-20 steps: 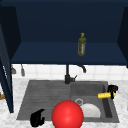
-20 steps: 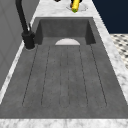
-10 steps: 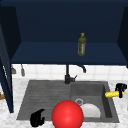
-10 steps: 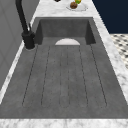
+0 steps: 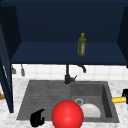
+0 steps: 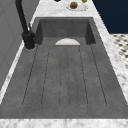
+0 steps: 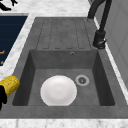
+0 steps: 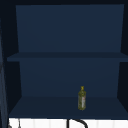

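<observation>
My right hand [image 5: 125, 93] is at the far right, past the sink's right rim, shut on a rough yellow cylinder [image 5: 118, 100] that points toward the basin. The right side view shows that yellow cylinder [image 7: 9, 85] over the counter beside the basin, with the black hand [image 7: 2, 96] in front of it. My left hand [image 5: 37, 118] hovers low at the front left, near the drainboard's front corner, with relaxed fingers holding nothing. A big red ball [image 5: 67, 115] is at the front between the left hand and the basin. In the basin lies a white plate [image 7: 58, 90].
A black faucet [image 5: 67, 77] stands behind the sink [image 5: 107, 87], with the ribbed drainboard [image 6: 65, 75] to its left. An olive bottle [image 8: 81, 101] stands on the blue cabinet's lower shelf. A small plate of fruit [image 6: 75, 5] lies on the counter beyond the basin.
My right hand has carried the yellow cylinder to the right and slightly down, from over the basin's right rim to past it. The left hand has not moved.
</observation>
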`<state>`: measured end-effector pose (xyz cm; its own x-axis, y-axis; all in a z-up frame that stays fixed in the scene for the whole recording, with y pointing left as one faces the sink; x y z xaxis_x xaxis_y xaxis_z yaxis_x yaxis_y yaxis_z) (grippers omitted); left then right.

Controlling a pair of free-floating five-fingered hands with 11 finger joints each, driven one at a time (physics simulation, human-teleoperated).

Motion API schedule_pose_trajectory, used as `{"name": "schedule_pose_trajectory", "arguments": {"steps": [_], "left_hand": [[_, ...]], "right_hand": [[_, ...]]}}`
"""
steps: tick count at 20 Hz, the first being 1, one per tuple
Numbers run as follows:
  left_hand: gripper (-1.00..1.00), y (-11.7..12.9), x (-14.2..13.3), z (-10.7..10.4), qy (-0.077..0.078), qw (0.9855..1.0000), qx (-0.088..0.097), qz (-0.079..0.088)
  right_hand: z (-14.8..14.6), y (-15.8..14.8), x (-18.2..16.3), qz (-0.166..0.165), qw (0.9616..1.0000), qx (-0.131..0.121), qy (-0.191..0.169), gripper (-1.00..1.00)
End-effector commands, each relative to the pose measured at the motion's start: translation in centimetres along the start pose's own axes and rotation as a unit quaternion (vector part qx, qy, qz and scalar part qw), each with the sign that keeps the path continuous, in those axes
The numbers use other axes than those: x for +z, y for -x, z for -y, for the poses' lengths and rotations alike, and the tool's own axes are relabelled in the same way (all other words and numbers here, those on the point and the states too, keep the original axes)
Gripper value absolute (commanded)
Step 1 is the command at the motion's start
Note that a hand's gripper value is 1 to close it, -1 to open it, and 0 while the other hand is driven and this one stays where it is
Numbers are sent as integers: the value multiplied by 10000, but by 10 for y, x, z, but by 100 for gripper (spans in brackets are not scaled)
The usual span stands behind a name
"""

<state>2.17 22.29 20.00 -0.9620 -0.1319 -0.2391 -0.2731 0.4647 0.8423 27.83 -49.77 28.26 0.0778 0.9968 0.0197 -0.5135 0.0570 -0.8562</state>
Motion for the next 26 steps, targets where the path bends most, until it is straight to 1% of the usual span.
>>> {"name": "schedule_pose_trajectory", "arguments": {"steps": [1,2,4,6,7,10,14,17,21,23,24,26], "left_hand": [[0,0,0,0,0,10000,0,0],[0,0,0,0,0,10000,0,0],[0,0,0,0,0,10000,0,0],[0,0,0,0,0,10000,0,0],[0,0,0,0,0,10000,0,0],[0,0,0,0,0,10000,0,0],[0,0,0,0,0,10000,0,0],[0,0,0,0,0,10000,0,0],[0,0,0,0,0,10000,0,0],[0,0,0,0,0,10000,0,0],[0,0,0,0,0,10000,0,0],[0,0,0,0,0,10000,0,0]], "right_hand": [[-23,10,18,-62,9999,-118,-69,100],[-27,17,20,-51,9998,-183,-16,100],[-23,31,18,-58,9997,-236,-25,100],[-25,44,17,31,9997,-200,-134,100],[-27,51,18,105,9995,-176,-254,100],[-29,71,14,162,9987,-164,-444,100],[-26,98,9,175,9986,-169,-476,100],[-27,120,5,163,9981,-154,-577,100],[-25,151,-3,149,9981,-132,-575,100],[-25,165,-6,148,9981,-74,-599,100],[-25,167,-11,216,9980,-38,-587,100],[-30,171,-29,242,9978,122,-613,100]]}}
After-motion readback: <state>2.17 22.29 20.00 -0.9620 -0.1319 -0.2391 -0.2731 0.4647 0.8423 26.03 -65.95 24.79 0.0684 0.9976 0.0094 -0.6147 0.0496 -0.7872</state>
